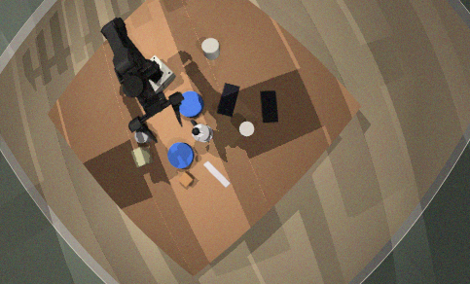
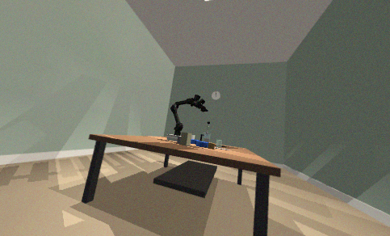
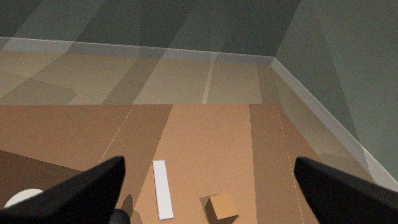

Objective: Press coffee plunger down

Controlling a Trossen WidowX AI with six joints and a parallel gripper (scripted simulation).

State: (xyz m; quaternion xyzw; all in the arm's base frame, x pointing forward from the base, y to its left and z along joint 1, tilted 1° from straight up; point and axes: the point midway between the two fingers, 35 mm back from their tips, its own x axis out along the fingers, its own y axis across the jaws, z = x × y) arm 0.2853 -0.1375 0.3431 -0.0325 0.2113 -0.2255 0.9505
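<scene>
The claw point(image 1: 159, 113) hangs spread and empty, approaching; next it must centre over the plunger point(image 1: 196, 130) at its four o'clock.

Top view: looks straight down from high overhead, with wide-angle curvature at the edges, taking in the whole table point(image 1: 284, 160) set diagonally in frame. Exterior view: set low and far off just above tabletop height, facing one table point(image 2: 268, 167) corner toward the room's far walls. Wrist view: mounted behind the jaws, close above the table point(image 3: 210, 135), facing forward and downward. Top and wrist views share the white strip point(image 1: 216, 173) point(image 3: 162, 189) and small brown block point(image 1: 186, 179) point(image 3: 223, 206).
</scene>
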